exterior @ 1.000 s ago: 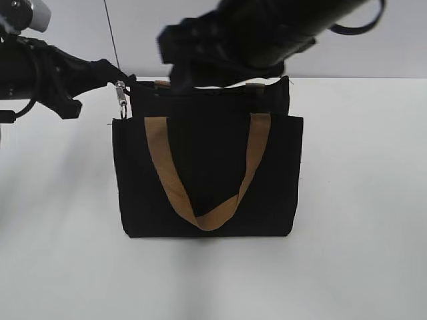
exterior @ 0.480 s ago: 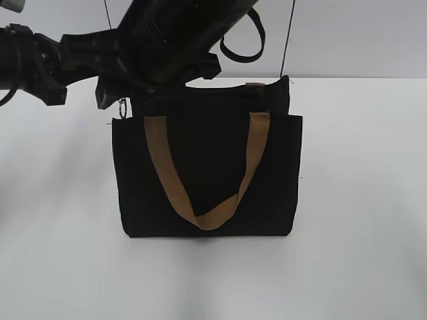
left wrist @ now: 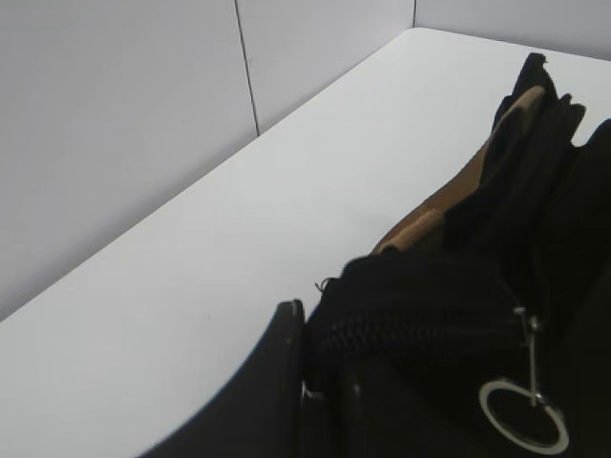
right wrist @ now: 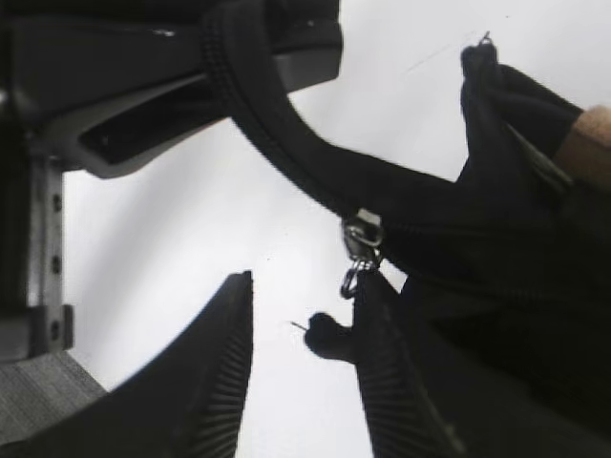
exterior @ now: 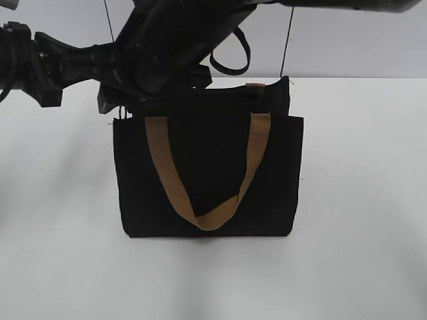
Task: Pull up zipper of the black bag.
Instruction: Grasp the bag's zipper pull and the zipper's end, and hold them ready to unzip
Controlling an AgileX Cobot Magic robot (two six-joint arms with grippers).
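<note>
The black bag [exterior: 207, 177] stands upright mid-table, its tan handle [exterior: 200, 220] hanging down its front. My left gripper [left wrist: 307, 382] is shut on the fabric end of the zipper [left wrist: 401, 324] at the bag's top left corner. The silvery pull tab [right wrist: 361, 250] hangs from the zipper line [right wrist: 286, 143], with its ring also in the left wrist view [left wrist: 523, 425]. My right gripper [right wrist: 310, 286] is open, and the pull tab sits right at the tip of its right finger. In the exterior view the right arm [exterior: 173, 47] hides the pull.
A white table [exterior: 360, 200] and a pale wall [left wrist: 115, 114] surround the bag. The left arm [exterior: 40, 63] reaches in from the left edge. A black cable loop [exterior: 230, 57] hangs off the right arm above the bag.
The right arm has swung left across the bag's top to its left corner and now covers the pull tab. The left arm shifted slightly and the bag stayed put.
</note>
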